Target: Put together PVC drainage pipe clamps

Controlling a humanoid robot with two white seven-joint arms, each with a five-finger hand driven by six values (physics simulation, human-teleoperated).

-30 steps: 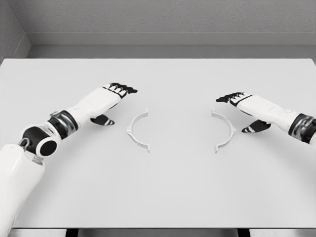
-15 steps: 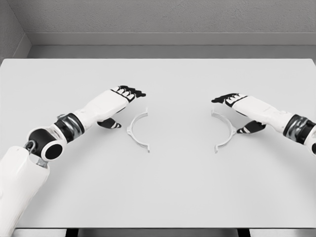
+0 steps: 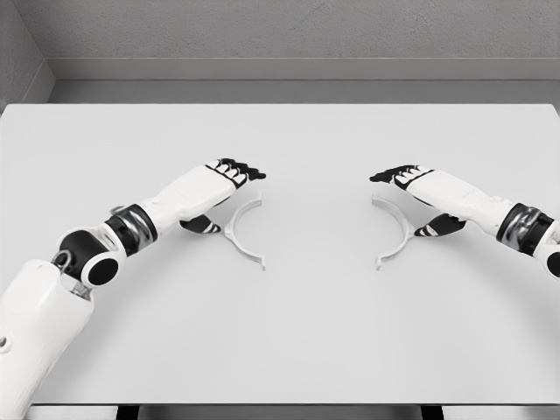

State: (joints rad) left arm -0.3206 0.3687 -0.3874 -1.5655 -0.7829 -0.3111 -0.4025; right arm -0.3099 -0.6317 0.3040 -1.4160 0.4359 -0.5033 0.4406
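While both arms are reaching in from the near corners, two thin white half-ring clamp pieces are lying flat mid-table, well apart, open sides facing each other: left clamp half (image 3: 244, 232), right clamp half (image 3: 395, 231). Left robot hand (image 3: 219, 188) is hovering just beside its piece, fingers extended, holding nothing. Right robot hand (image 3: 418, 191) is touching its piece, empty, thumb tucked beneath. Judging by looks, the halves are probably light, stiff, slick plastic; pinching mid-arc seems safest, since end tabs need mating. Table (image 3: 289, 350) is running bare beyond.
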